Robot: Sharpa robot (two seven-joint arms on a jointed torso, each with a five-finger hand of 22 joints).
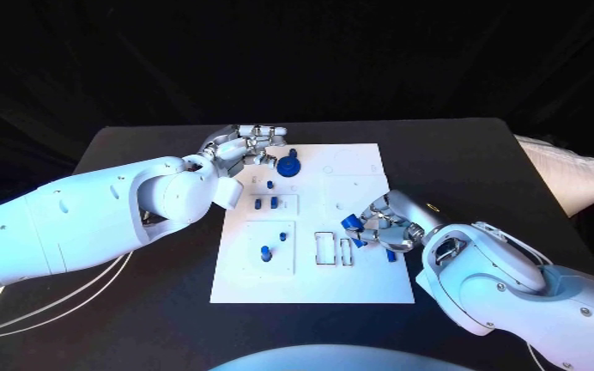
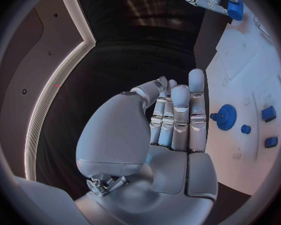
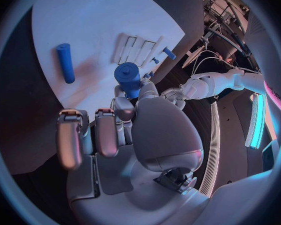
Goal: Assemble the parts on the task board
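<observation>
Parts lie scattered over the board (image 1: 359, 161), the white plate in the middle of the counter (image 1: 458, 143), and one of them is already in the right hand (image 1: 381, 229). That hand sits at the board's near right edge, its fingers closed around a blue peg (image 3: 128, 80). In the right wrist view the peg stands up out of the fingers with its round end clear of them, its long axis running across the fingers. A second blue peg (image 3: 65, 62) lies flat on the white surface beyond the hand, well apart from it, with its long axis roughly parallel to the held one.

The frames (image 1: 334, 248), small open rectangles on the board, lie just beside the right hand, on its inner side. If the held peg belongs in one of the board's seats, the right hand is clearly the nearer one for the near half of the board.

The left hand (image 1: 244, 146) holds nothing. It hovers at the board's far left corner, fingers straight and pressed close together, palm empty in its wrist view. The gear (image 1: 288, 165) lies just beside it on the board, toward the right, with small blocks (image 1: 266, 203) nearer the robot. For that far corner the left hand is the closer.
</observation>
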